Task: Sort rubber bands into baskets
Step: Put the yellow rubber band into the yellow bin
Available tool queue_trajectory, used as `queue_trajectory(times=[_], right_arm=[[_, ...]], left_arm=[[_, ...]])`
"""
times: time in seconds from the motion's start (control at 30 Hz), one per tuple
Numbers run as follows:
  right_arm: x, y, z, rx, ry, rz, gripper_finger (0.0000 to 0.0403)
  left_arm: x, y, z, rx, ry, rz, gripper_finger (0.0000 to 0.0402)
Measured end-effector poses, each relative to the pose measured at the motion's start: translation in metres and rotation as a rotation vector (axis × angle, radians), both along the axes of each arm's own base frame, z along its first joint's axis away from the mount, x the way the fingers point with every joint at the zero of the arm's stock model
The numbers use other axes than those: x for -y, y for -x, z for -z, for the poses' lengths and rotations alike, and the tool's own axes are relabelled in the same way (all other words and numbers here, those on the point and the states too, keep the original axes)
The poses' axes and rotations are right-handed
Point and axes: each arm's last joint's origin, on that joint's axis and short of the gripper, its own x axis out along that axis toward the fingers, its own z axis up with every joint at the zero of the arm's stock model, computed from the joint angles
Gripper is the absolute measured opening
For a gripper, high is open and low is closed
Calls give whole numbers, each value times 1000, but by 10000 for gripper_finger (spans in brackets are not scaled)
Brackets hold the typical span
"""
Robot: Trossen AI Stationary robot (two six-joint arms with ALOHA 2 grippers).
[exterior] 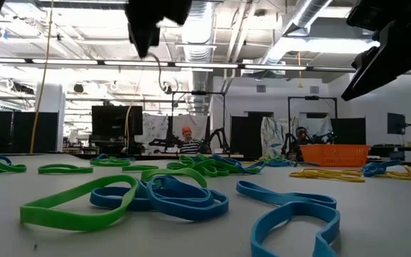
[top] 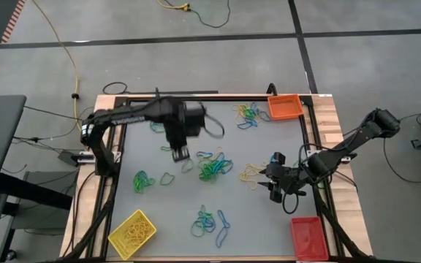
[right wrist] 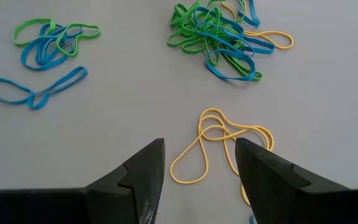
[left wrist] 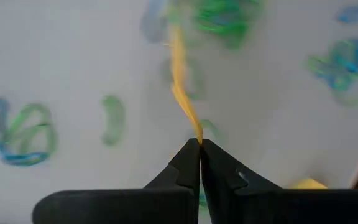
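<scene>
Left gripper (left wrist: 199, 144) above table centre, fingers pinched tight on one yellow rubber band (left wrist: 180, 87) dangling from the tips. Yellow basket (top: 131, 234) lies at 7 o'clock from it, well apart. Right gripper (right wrist: 199, 163) toward 3 o'clock on the table, jaws half open, holding nothing; loose yellow bands (right wrist: 219, 142) lie just beyond its tips.
</scene>
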Motion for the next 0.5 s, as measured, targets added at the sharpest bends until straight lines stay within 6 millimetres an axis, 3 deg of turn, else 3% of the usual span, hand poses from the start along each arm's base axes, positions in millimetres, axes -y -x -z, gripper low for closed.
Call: queue_trajectory(times=[0.23,0.5], right_arm=[[0,0,0,0,0,0,224],[0,0,0,0,0,0,224]], left_arm=[[83,1,0,-15,18,121,0],[165,23,0,-34,-9,126,0]])
